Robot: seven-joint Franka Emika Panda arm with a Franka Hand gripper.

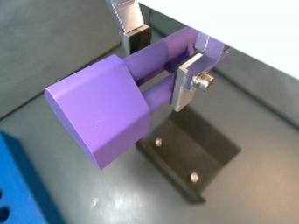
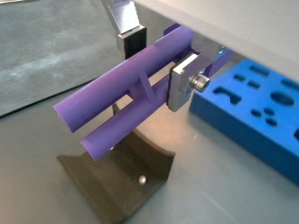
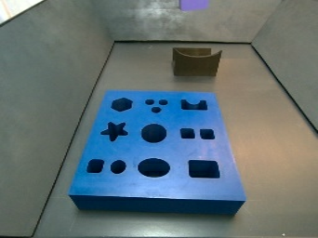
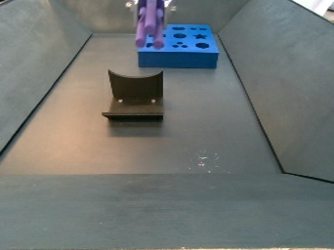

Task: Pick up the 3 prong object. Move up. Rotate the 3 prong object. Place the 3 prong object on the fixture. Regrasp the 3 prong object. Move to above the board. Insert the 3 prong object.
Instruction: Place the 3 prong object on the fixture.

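Over the grey bin floor, the gripper (image 1: 163,63) pinches the light purple plastic three-prong peg (image 1: 111,109), the dark notched fixture (image 4: 133,95) below it.

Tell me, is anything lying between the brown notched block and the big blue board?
No. In a side view, only bare grey floor separates the fixture from the board; the gripper holds the 3 prong object above.

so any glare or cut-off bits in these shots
In a side view the floor shows a small bright glint, and the gripper with the 3 prong object is cropped at the top edge. In another side view only a purple sliver shows. Both wrist views are sharp; the fixture reflects softly.
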